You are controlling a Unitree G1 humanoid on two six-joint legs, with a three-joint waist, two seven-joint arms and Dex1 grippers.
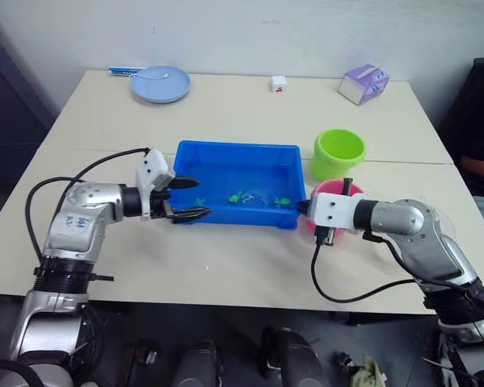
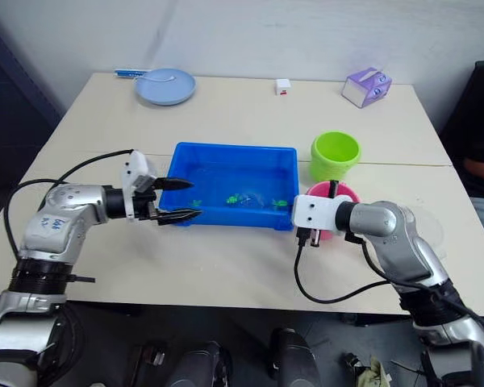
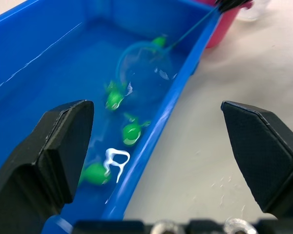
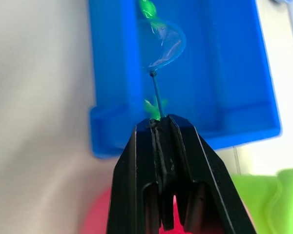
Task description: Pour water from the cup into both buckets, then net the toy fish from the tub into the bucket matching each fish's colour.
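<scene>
The blue tub (image 1: 235, 153) is being seen at the middle of the table (image 1: 226, 113), with several green toy fish (image 3: 131, 133) lying in its water along the near wall. A small net (image 4: 162, 43) is being held down into the tub by the right claw (image 4: 161, 127), whose fingers are being kept clamped together on the thin handle at the tub's right end. The pink bucket (image 1: 336, 190) is sitting just behind that claw, and the lime green bucket (image 1: 337, 153) is standing just beyond it. The left claw (image 1: 187, 198) is being held wide apart at the tub's left near corner, one finger over the water and one outside the rim, gripping nothing. A pale blue plate (image 1: 160, 83) and a purple box (image 1: 363, 84) are lying well apart at the far edge.
</scene>
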